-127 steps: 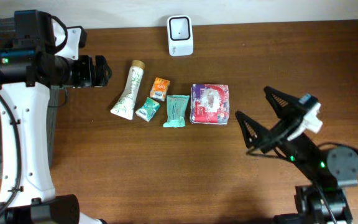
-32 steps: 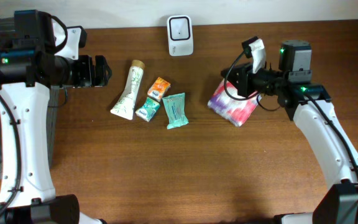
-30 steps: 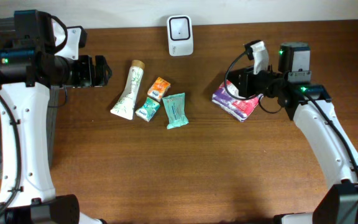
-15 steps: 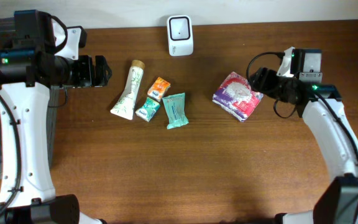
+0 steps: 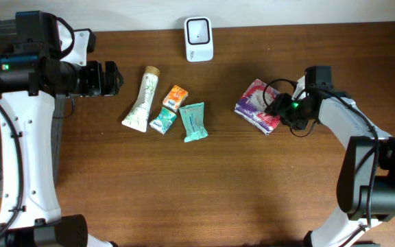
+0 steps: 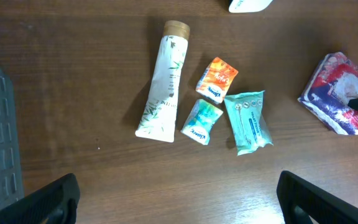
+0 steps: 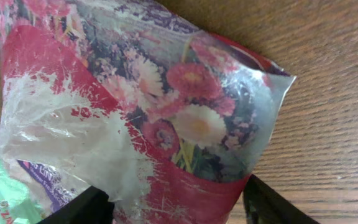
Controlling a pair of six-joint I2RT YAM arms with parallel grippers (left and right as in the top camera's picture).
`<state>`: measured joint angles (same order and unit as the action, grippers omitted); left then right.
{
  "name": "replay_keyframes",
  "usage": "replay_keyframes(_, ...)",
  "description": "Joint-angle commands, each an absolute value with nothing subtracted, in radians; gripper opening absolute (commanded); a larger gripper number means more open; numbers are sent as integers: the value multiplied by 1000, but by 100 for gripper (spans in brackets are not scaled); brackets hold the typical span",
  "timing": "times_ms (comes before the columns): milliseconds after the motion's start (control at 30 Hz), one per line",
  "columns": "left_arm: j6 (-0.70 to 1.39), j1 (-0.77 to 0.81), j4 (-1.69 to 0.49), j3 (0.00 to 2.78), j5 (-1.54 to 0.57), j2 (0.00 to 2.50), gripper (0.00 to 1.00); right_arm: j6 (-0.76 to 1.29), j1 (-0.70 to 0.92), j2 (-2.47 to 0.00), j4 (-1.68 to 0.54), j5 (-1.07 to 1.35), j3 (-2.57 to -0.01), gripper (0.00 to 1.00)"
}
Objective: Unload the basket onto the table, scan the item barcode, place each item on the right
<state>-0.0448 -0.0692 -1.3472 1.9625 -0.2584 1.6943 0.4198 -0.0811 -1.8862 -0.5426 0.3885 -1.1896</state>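
The floral pack (image 5: 254, 104) is found lying on the worktop (image 5: 204, 199), right of centre and well apart from the scanner (image 5: 198, 29) at the far edge. The right gripper (image 5: 278, 110) is set at the pack's right end with its jaws apart on either side. Whether it is gripping cannot be told. The left gripper (image 5: 108, 77) is held wide open at far left. A tube (image 5: 141, 99) and three packets (image 5: 195, 122) are grouped left of centre.

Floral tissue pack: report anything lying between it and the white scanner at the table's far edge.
Nothing visible does. Only bare table lies between the floral tissue pack and the white scanner; the orange packet and teal wipes pack lie clear of that line.
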Motion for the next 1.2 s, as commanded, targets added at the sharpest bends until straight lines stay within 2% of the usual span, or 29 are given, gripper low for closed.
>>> replay_keyframes(0,-46,-68,-1348,1966,-269,1695,99,416,-84,-1905,-544,415,-1160,36)
replay_keyframes(100,-46,-68,-1348,1966,-269,1695,99,416,-84,-1905,-576,424,-1158,4)
replay_keyframes(300,-46,-68,-1348,1966,-269,1695,99,270,-85,-1879,-588,625,-1173,4)
replay_keyframes(433,-46,-68,-1348,1966,-269,1695,99,7,-86,-1779,-585,891,-1209,4)
replay_keyframes(600,-46,-68,-1348,1966,-269,1695,99,-157,-85,-1682,-506,1070,-1211,4)
replay_keyframes(700,-46,-68,-1348,1966,-269,1695,99,-156,-85,-1633,-429,1057,-1211,4)
replay_keyframes(900,-46,-68,-1348,1966,-269,1695,99,-117,-84,-1524,-357,866,-1211,4)
replay_keyframes(1100,-46,-68,-1348,1966,-269,1695,99,-115,-84,-1499,-363,839,-1210,4)
replay_keyframes(1167,-46,-68,-1348,1966,-269,1695,99,-66,-84,-1499,-382,754,-1210,4)
